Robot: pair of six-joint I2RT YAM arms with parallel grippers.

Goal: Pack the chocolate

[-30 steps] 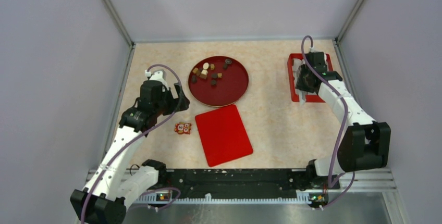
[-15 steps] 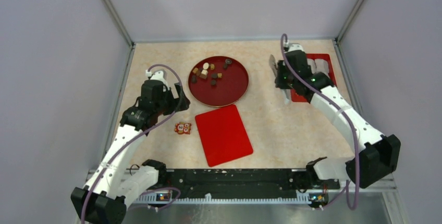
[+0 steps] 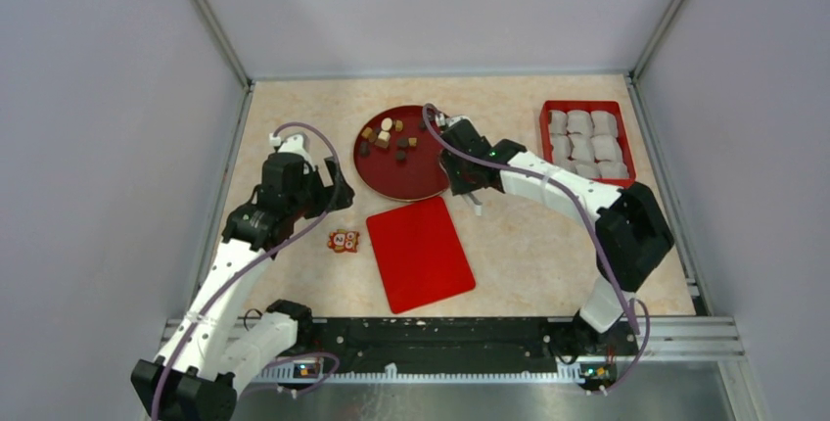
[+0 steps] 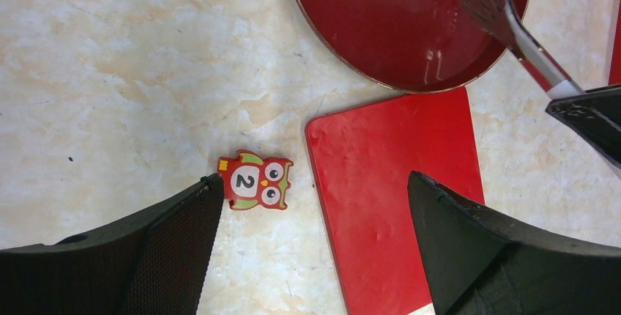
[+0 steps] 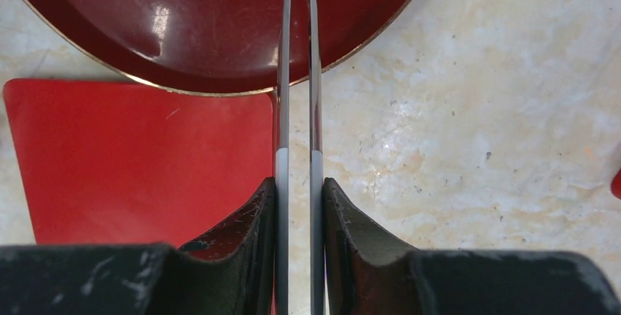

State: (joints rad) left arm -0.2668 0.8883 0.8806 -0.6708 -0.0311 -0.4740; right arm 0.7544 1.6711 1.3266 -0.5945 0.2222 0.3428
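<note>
Top external, chocolate far-left on plate, right claw gripping tongs, opposite rim.

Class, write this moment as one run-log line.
right gripper: shut on tongs, tips over plate | left gripper: open, near owl packet | chocolate: on plate

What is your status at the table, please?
Left gripper open, empty. Right gripper shut on tongs, tips over red plate. Chocolate pieces on plate. Nothing in the way.
</note>
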